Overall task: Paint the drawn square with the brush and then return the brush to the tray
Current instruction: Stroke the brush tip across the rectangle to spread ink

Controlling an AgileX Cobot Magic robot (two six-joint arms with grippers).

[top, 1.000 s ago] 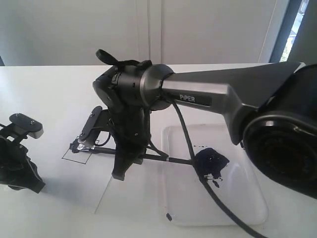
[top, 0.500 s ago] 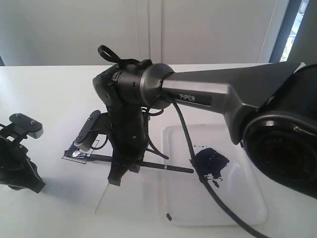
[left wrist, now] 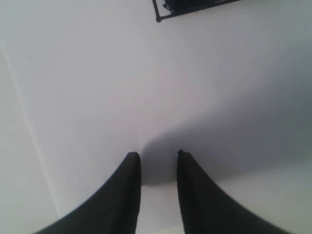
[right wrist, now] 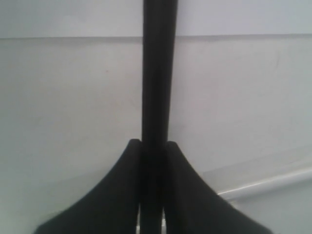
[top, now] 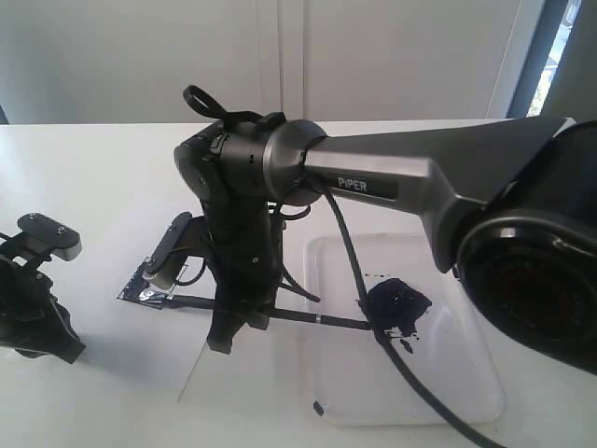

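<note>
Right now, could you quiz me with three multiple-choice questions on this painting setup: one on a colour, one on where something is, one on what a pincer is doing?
1. What colour is the paint blot on the tray?
A) red B) green C) dark blue
2. Where is the tip of the brush?
A) in the tray B) at the drawn square C) raised high in the air
3. How is the left pincer?
A) open and empty B) shut on the brush C) shut on the tray

Answers: 1 C, the blot reads dark blue on white. 2 B, the brush runs from the right pincer to the square. 3 A, its fingers stand apart with nothing between.
</note>
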